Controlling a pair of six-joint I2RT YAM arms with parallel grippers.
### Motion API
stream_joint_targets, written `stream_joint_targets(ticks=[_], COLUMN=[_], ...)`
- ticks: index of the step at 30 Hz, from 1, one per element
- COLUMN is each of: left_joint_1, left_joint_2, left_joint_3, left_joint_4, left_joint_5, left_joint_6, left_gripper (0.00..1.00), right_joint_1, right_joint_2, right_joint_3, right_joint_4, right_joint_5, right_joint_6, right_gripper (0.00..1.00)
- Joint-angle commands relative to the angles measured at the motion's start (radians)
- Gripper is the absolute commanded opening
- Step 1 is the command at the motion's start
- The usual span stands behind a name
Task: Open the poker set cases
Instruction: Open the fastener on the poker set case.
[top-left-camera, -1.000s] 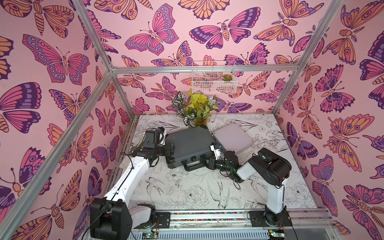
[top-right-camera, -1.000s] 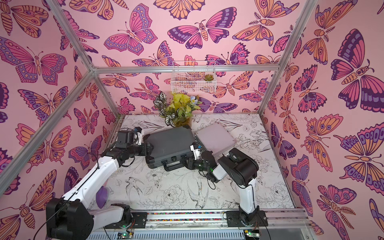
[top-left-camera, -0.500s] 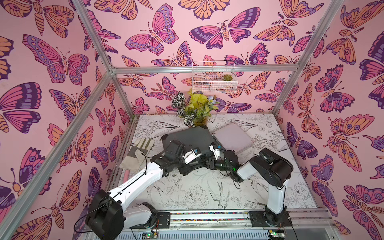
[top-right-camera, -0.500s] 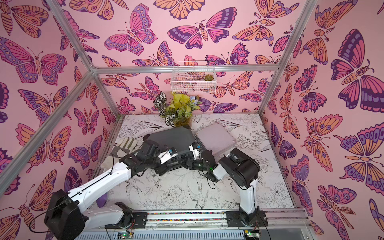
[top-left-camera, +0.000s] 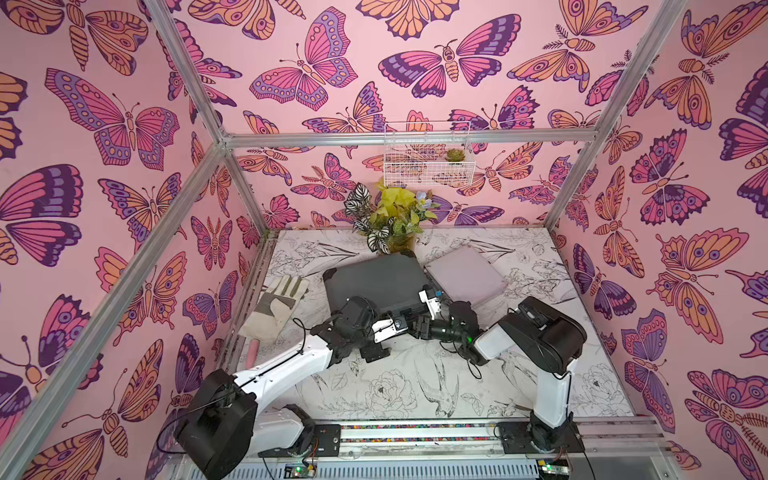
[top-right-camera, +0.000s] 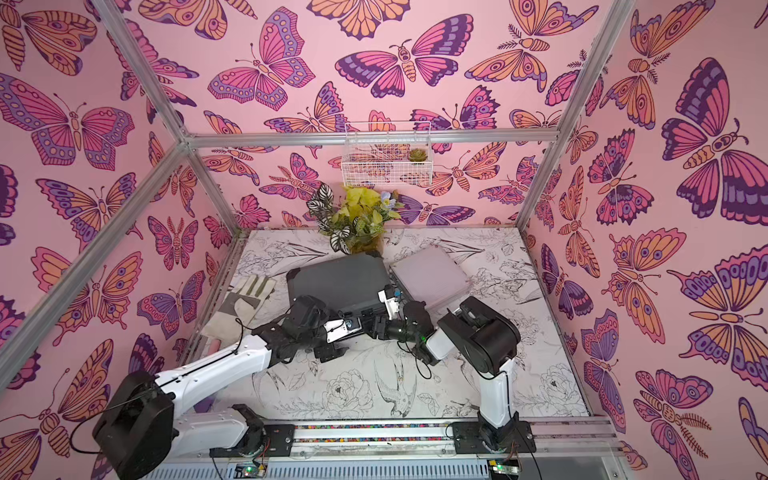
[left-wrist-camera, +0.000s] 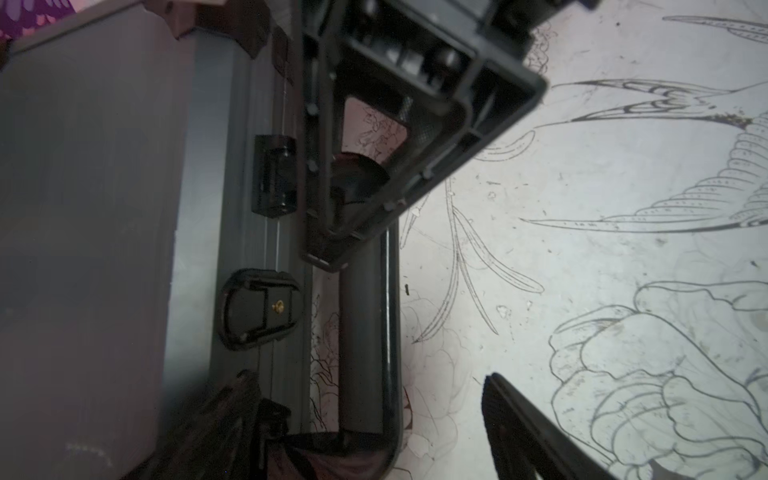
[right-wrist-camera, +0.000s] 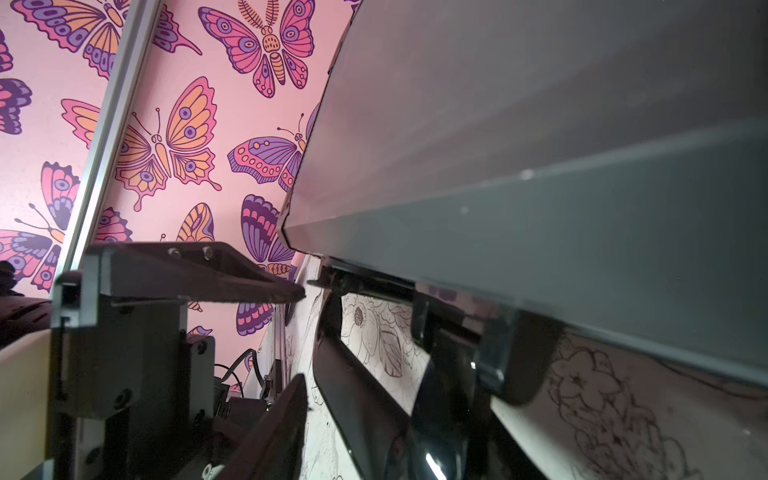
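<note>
Between the wide-spread fingers of our left claw (left-wrist-camera: 370, 382) lies the black bar handle (left-wrist-camera: 368, 332) of the larger dark grey ribbed plastic poker case (top-left-camera: 374, 278). That claw is open and grips nothing. Facing it almost tip to tip, our right claw (right-wrist-camera: 299, 336) also has its jaws apart and empty, at the same front edge of the case. Beyond the right claw, just beside the grey case, sits the smaller silvery-pink aluminium poker case (top-left-camera: 465, 276); we cannot tell whether the two touch. Both cases look shut on the white flower-printed worktop (top-left-camera: 415, 386).

We judge the step in hand to be freeing the grey case's front so that its lid can lift. To do it well we should keep off the handle, since pulling it would only drag the whole case. Better to set one fingertip under the small black block-like fitting (left-wrist-camera: 274, 178) next to the right claw, which we take for a clasp, and flip it outward. The other claw should hold the base down while the lid rises.
</note>
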Motion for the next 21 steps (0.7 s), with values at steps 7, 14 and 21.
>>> stream_joint_targets(ticks=[7, 14, 21], left_joint_1=[-0.005, -0.005, -0.006], left_joint_2=[0.051, 0.073, 0.082], left_joint_3=[-0.043, -0.044, -0.048], left_joint_4=[0.157, 0.169, 0.171], left_joint_5=[-0.026, -0.03, -0.027], left_joint_6=[0.041, 0.046, 0.044], left_gripper=[0.87, 0.85, 0.83], right_joint_1=[0.001, 0.001, -0.002], right_joint_2=[-0.006, 0.012, 0.024], right_joint_3=[0.002, 0.004, 0.002], right_joint_4=[0.1, 0.131, 0.147], right_joint_5=[-0.028, -0.028, -0.028], right_joint_6=[0.005, 0.024, 0.037], right_gripper=[0.57, 0.57, 0.57])
